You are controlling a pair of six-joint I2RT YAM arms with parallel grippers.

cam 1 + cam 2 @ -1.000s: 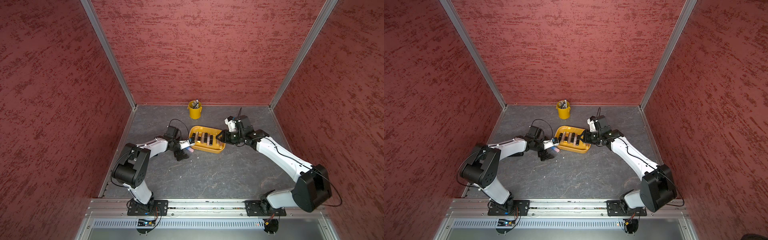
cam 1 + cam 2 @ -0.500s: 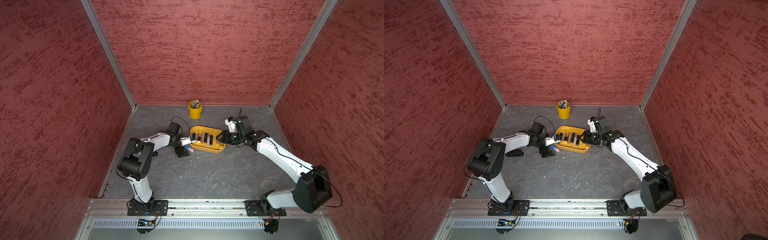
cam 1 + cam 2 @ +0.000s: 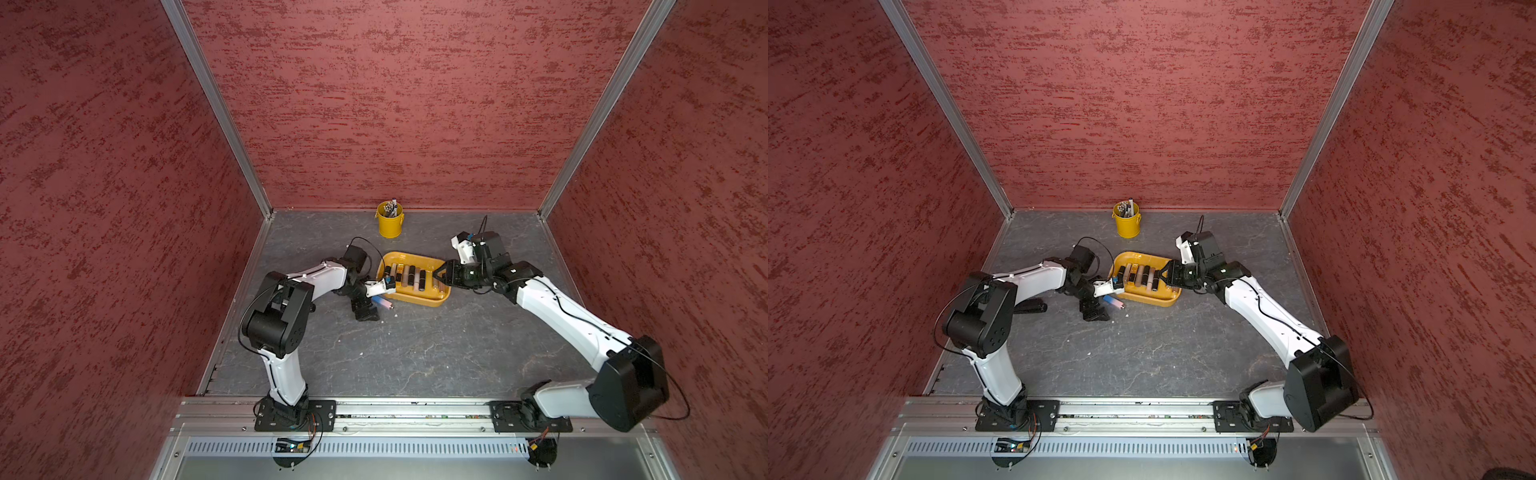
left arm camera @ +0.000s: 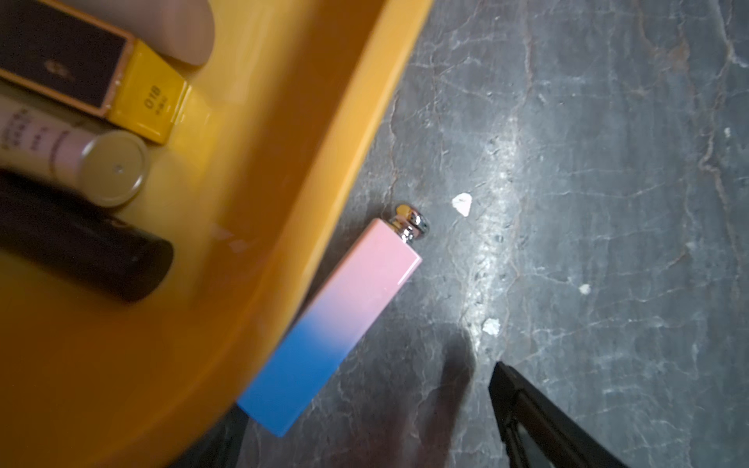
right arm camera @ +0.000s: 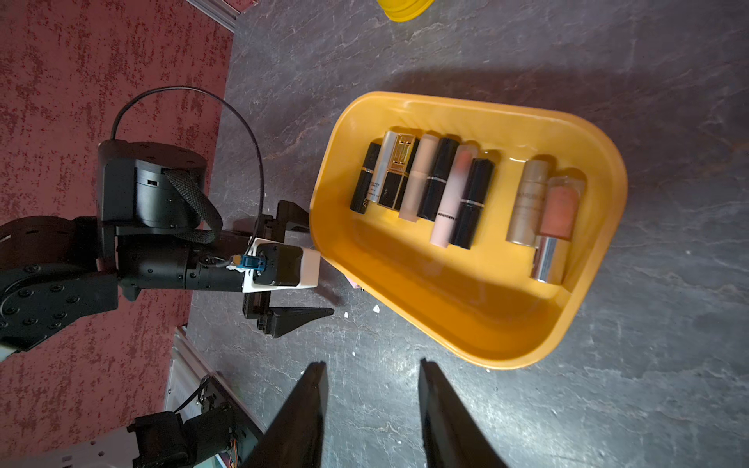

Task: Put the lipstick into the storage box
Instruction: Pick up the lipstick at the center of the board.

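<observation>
Beside the outer wall of the yellow-orange storage box, a pink-to-blue lipstick lies flat on the grey desk. It touches the box and is not yet inside it.

Over the last second the left arm has lifted its elbow and swung its upper links nearer the box. The left gripper has stayed low at the lipstick, its fingers spread wide and not pinching it. The lipstick has shifted slightly to the right and toward the front.

The right gripper hovers at the far end of the box, fingers partly apart and holding nothing. A row of other lipsticks already lies inside.

The left arm seems to be lining up its grasp. Closing on the tube and lifting it over the rim are still to come, and the wall leaves little room for the inner finger.
</observation>
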